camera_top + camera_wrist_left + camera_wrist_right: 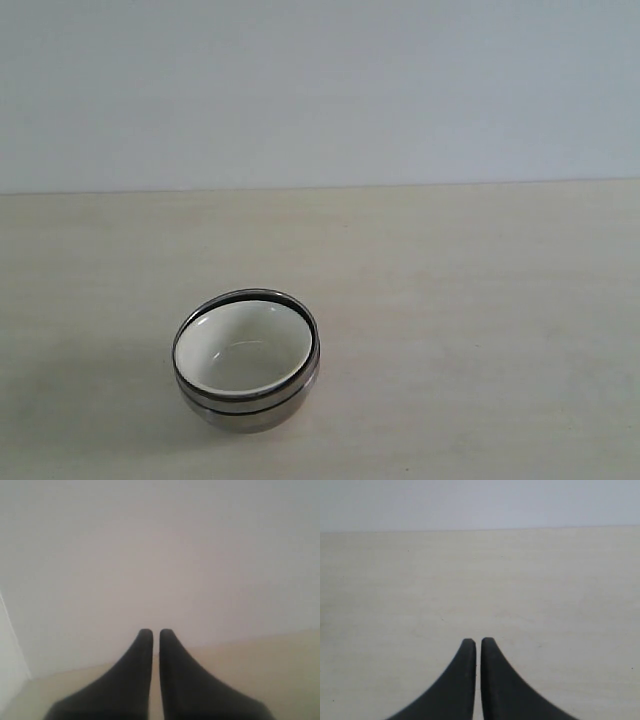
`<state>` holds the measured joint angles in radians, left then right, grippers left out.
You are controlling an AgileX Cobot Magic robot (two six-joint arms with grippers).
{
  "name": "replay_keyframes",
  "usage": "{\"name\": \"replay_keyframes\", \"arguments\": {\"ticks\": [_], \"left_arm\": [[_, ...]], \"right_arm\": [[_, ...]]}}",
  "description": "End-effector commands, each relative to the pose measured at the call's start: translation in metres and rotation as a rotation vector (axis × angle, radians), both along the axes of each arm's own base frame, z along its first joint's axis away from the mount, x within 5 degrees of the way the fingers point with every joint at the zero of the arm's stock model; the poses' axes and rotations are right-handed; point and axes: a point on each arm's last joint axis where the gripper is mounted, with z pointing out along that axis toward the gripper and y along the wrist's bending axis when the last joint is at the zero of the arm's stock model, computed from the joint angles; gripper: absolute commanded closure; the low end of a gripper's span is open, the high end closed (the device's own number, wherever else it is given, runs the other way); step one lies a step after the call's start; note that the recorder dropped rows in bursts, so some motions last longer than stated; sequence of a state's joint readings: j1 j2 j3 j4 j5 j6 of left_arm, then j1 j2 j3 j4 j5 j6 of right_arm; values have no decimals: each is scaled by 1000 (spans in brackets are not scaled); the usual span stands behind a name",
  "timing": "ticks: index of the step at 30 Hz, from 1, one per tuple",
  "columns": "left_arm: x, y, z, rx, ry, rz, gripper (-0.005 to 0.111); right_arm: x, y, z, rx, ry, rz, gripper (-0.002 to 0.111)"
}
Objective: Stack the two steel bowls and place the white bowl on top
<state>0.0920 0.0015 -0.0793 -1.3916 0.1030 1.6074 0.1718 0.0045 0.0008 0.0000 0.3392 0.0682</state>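
In the exterior view the cream-white bowl (245, 345) sits nested inside the steel bowls (250, 408), whose shiny rims ring it as one stack near the table's front, left of centre. Two metal rims show, one just above the other. Neither arm appears in that view. My left gripper (156, 631) is shut with nothing between its dark fingers, facing a pale wall above the table. My right gripper (478, 641) is shut too and empty, over bare table. No bowl shows in either wrist view.
The light wooden table (480, 300) runs back to a plain pale wall (320, 90). A wall corner (12, 635) shows at the side of the left wrist view.
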Motion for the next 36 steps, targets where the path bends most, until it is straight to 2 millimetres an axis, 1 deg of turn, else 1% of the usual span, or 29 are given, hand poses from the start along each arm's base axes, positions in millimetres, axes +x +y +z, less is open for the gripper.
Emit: {"name": "replay_keyframes", "arguments": {"ticks": [1,3,7,11,13,22,27,29,31,33,36], "left_arm": [[0,-1,-4,242,29,23,102],[0,-1,-4,273,33,26,102],[1,0,-6,438,51,53,102],[1,1,-7,544,62,71,102],[1,1,-7,627,71,85,102],[1,2,-7,610,65,89,102],[1,1,-9,664,81,80,102],[1,-1,-11,625,98,46,102],[1,-2,-12,528,110,21,102],[1,-2,-14,385,121,8,102],[2,-2,-20,126,149,-11,102]], "right_arm": [[0,0,1,-8,-11,-1,108],[0,0,1,-8,-11,-1,108],[0,0,1,-8,-11,-1,108],[0,0,1,-8,-11,-1,108],[0,0,1,-8,-11,-1,108],[0,0,1,-8,-11,-1,108],[0,0,1,-8,-11,-1,108],[0,0,1,-8,-11,-1,108],[0,0,1,-8,-11,-1,108],[0,0,1,-8,-11,-1,108],[0,0,1,-8,-11,-1,108]]}}
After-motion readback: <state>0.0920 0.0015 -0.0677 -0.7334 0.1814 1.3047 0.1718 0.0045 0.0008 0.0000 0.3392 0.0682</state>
